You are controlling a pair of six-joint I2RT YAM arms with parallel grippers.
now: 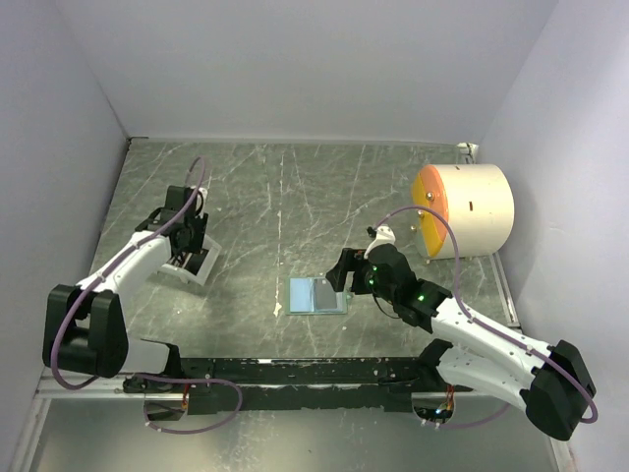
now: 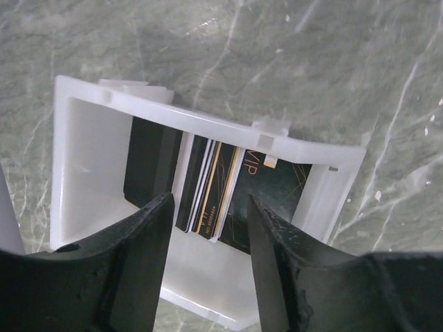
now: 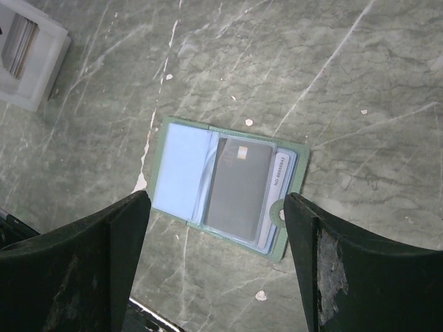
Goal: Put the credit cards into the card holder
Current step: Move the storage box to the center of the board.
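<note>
Two pincers over a grey marbled table (image 1: 295, 187): my left at a white tray of cards, my right above an open wallet.

My left pincer (image 2: 208, 207) is half spread at the left of the top view, over the tray (image 2: 83, 159). Its black fingers (image 2: 149, 235) stand either side of the cards (image 2: 214, 190), a dark bunch leaning on edge at the frame's centre; I cannot tell whether they touch. My right pincer (image 3: 216, 204) is spread wide and holds nothing. Between its fingers, mid-frame, the wallet (image 3: 180, 173) lies flat and open, pale blue inside with a green rim, and one dark card (image 3: 239, 187) sits in its right pocket.
</note>
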